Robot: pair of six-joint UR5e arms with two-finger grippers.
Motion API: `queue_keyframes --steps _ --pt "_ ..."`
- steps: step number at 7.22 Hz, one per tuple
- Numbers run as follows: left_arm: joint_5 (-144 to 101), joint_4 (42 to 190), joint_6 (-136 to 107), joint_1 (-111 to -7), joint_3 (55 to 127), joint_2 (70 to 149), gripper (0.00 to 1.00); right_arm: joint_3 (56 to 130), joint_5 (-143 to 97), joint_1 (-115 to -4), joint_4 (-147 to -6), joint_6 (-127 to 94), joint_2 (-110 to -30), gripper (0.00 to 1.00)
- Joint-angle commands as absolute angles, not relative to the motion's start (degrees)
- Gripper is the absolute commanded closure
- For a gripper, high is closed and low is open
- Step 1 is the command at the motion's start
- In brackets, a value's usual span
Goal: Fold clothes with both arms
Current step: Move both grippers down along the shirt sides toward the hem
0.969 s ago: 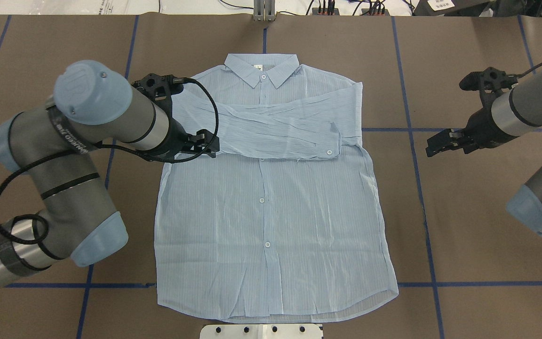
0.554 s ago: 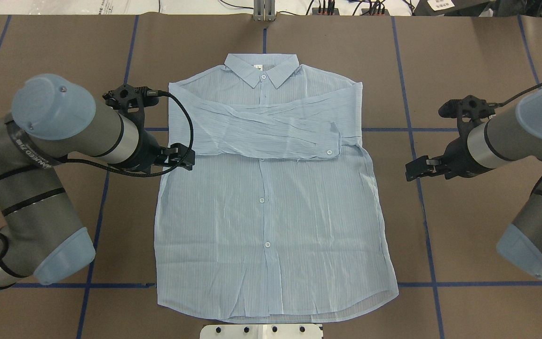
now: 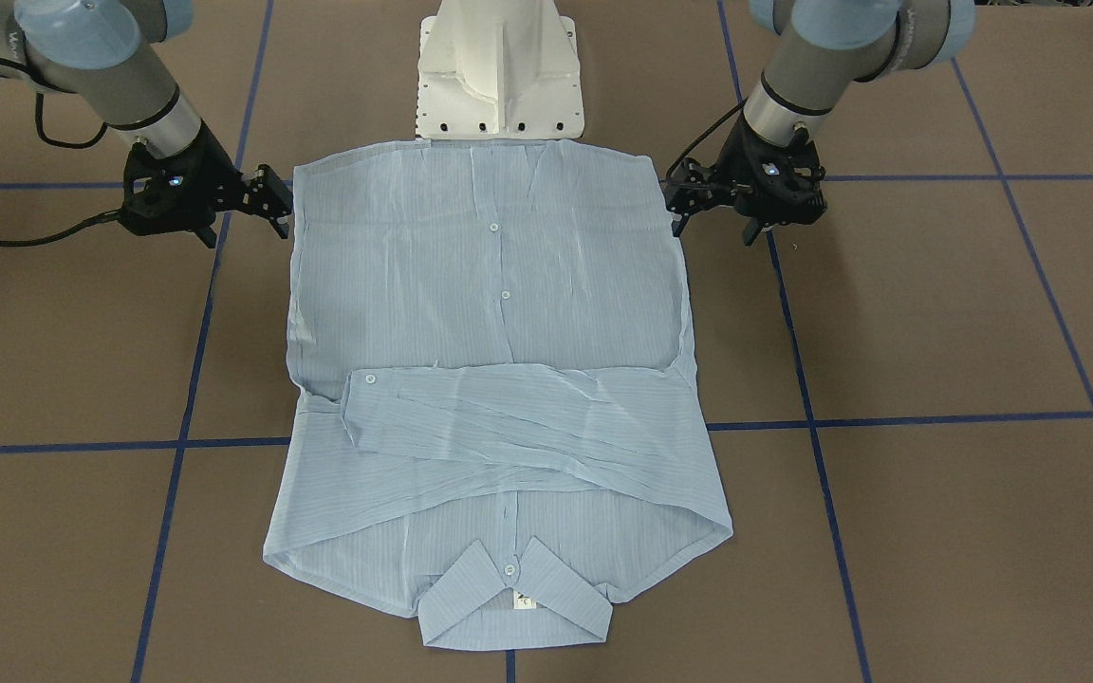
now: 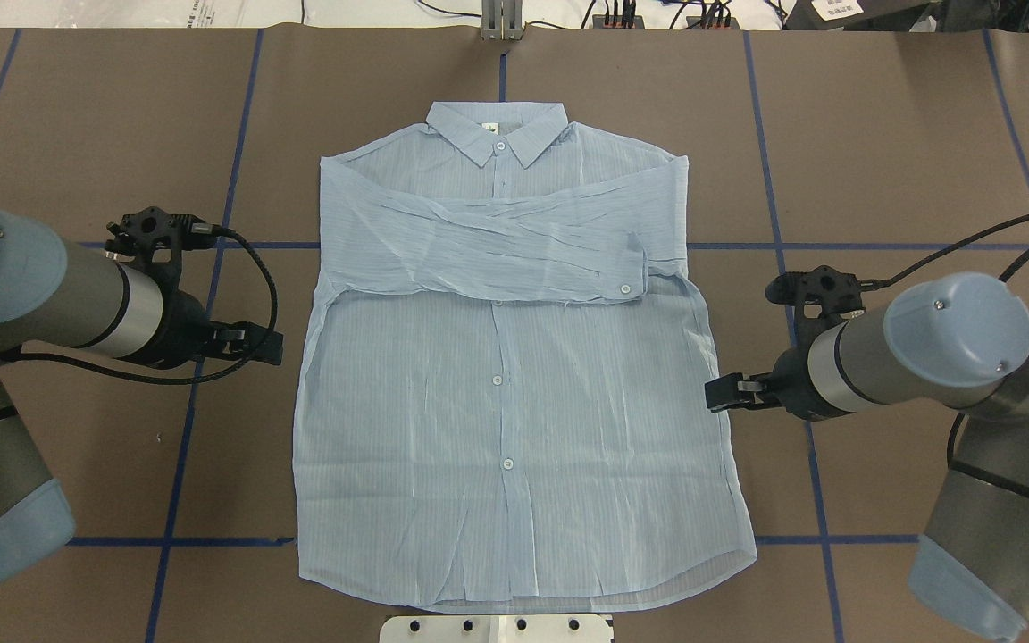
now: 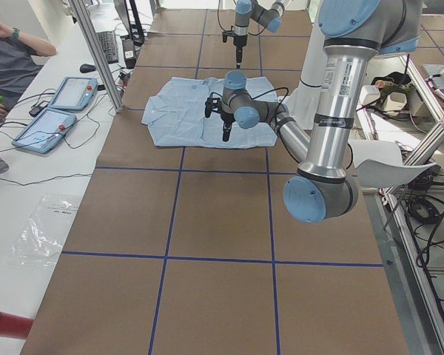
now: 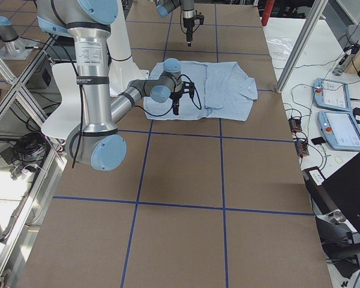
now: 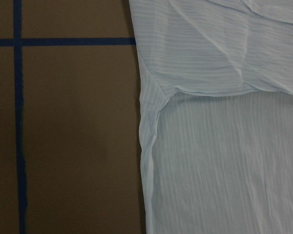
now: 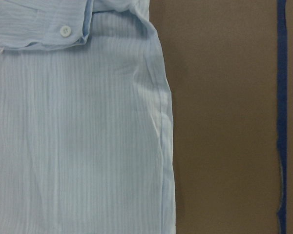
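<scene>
The light-blue shirt (image 4: 514, 402) lies flat on the brown table, buttons up, collar at the far side, both sleeves folded across the chest. It also shows in the front view (image 3: 490, 285). My left gripper (image 4: 266, 346) hovers just outside the shirt's left side edge below the folded sleeve; its jaws look open and empty. My right gripper (image 4: 713, 394) is at the shirt's right side edge, also seemingly open and empty. The left wrist view shows the shirt's left edge (image 7: 146, 146), and the right wrist view its right edge (image 8: 166, 146). No fingers show in either wrist view.
The white robot base (image 3: 499, 76) stands at the shirt's hem. Blue tape lines (image 4: 800, 268) cross the table. Cables and plugs lie along the far edge (image 4: 622, 16). Beyond the table, an operator (image 5: 11, 55) sits by tablets (image 5: 59, 111).
Both arms moved back toward the robot along the shirt's sides. The left gripper left the shoulder area and now sits outside the left edge. The right gripper moved in to the right edge.
</scene>
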State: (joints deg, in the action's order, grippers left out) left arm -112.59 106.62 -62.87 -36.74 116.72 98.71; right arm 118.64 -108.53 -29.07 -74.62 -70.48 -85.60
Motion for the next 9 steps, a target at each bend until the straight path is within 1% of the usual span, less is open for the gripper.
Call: queue_keyframes --steps 1,2,4,7,9 --pt "-112.59 108.99 -62.67 -36.74 116.72 95.98 0.0 119.0 -105.56 -23.31 -74.62 -74.71 -85.87 0.0" --pt "-112.41 108.98 -63.01 -36.74 116.89 95.72 0.0 119.09 -105.21 -20.94 -74.62 -76.27 -86.22 0.0" --pt "-112.33 109.07 -67.03 -36.65 117.07 95.71 0.0 120.06 -97.16 -13.92 -74.62 -82.52 -86.48 0.0" --pt "-112.15 109.25 -68.72 -36.04 117.07 96.41 0.0 120.15 -97.38 -13.97 -74.62 -82.44 -90.43 0.0" --pt "-112.06 109.16 -68.91 -36.04 117.07 97.21 0.0 119.62 -97.56 -13.8 -74.62 -82.44 -90.79 0.0"
